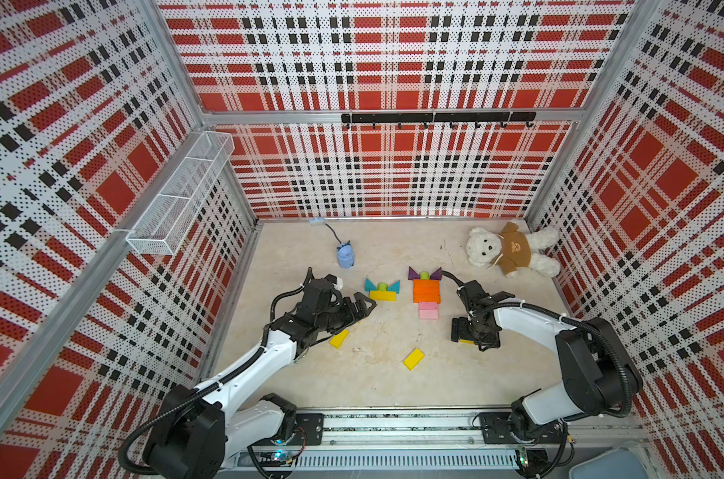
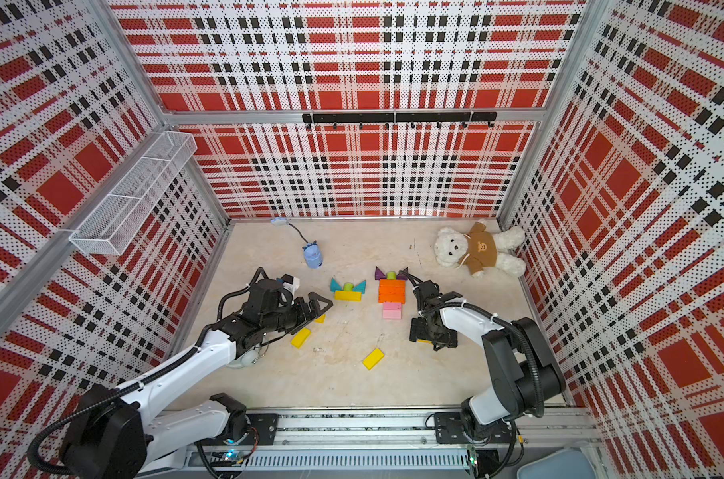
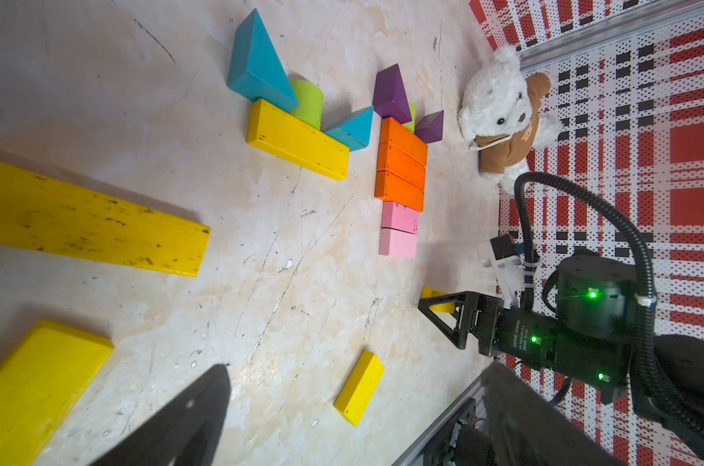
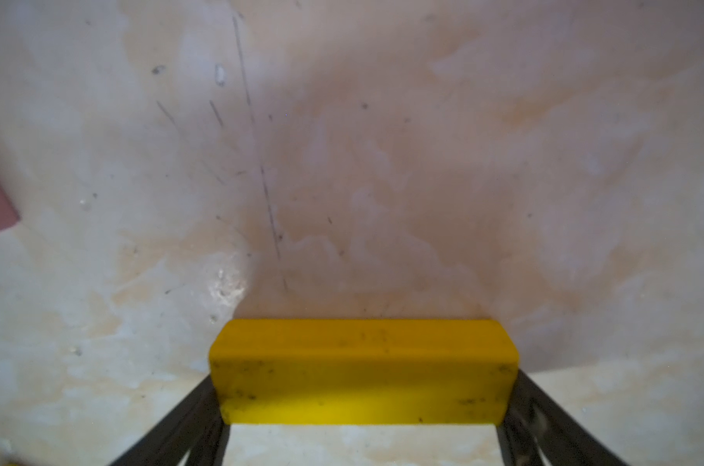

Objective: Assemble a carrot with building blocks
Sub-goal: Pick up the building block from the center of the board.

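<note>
Purple triangles, a lime stub, three orange bars (image 1: 426, 291) and two pink bars (image 1: 428, 310) lie joined as one carrot figure mid-table. To its left, teal triangles and a lime stub sit on a yellow bar (image 1: 382, 295). Loose yellow bars (image 1: 338, 339) (image 1: 413, 358) lie nearer the front. My right gripper (image 4: 364, 387) points down at the table right of the pink bars, with a yellow block (image 4: 362, 371) end to end between its fingers. My left gripper (image 1: 366, 309) hovers open and empty left of the teal group, and another yellow bar (image 3: 80, 218) lies below it.
A plush bear (image 1: 511, 249) lies in the back right corner. A small light-blue gadget (image 1: 346, 257) with a cable stands at the back. A white round object (image 2: 244, 358) shows under the left arm. A wire basket (image 1: 178, 199) hangs on the left wall.
</note>
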Controlling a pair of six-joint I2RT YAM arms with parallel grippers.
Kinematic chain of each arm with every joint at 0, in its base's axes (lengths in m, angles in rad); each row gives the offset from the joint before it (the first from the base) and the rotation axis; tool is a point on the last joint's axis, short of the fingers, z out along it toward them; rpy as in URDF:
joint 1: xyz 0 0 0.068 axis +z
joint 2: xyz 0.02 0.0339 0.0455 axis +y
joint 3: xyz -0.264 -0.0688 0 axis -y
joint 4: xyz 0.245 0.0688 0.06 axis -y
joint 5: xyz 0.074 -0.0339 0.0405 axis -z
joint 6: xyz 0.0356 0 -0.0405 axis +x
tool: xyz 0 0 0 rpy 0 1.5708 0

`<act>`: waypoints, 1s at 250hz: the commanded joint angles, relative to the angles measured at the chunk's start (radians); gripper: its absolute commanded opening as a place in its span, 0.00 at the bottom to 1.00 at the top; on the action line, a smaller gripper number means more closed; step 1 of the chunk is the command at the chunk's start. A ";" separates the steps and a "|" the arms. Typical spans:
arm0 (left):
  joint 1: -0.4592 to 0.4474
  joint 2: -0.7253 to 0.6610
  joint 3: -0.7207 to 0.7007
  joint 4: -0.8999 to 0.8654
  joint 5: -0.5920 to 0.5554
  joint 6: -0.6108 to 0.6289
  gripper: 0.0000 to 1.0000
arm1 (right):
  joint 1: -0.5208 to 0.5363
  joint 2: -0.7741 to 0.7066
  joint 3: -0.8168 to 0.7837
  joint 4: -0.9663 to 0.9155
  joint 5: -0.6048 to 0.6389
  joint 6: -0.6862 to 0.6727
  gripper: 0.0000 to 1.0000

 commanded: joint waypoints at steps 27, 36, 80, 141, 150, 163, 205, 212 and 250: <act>-0.003 -0.017 -0.006 0.013 -0.020 -0.004 0.99 | -0.002 -0.015 -0.017 0.013 0.015 0.008 0.86; -0.002 -0.018 -0.003 0.009 -0.021 -0.002 1.00 | -0.002 -0.026 -0.016 0.008 0.016 0.006 0.86; 0.011 -0.033 0.008 -0.012 -0.019 0.007 1.00 | 0.005 -0.069 -0.003 -0.023 0.023 0.008 0.85; 0.082 -0.096 -0.001 -0.062 -0.012 0.014 1.00 | 0.058 -0.111 0.043 -0.075 0.055 0.046 0.85; 0.099 -0.110 -0.001 -0.073 -0.009 0.017 0.99 | 0.075 -0.115 0.054 -0.085 0.062 0.053 0.84; 0.125 -0.129 -0.001 -0.089 -0.008 0.019 0.99 | 0.102 -0.117 0.079 -0.102 0.072 0.068 0.84; 0.228 -0.199 0.000 -0.150 -0.004 0.023 1.00 | 0.217 -0.090 0.173 -0.120 0.070 0.128 0.84; 0.246 -0.212 0.002 -0.164 -0.001 0.028 0.99 | 0.241 -0.078 0.192 -0.122 0.076 0.139 0.84; 0.352 -0.280 0.017 -0.238 0.012 0.057 1.00 | 0.362 0.018 0.317 -0.121 0.103 0.196 0.84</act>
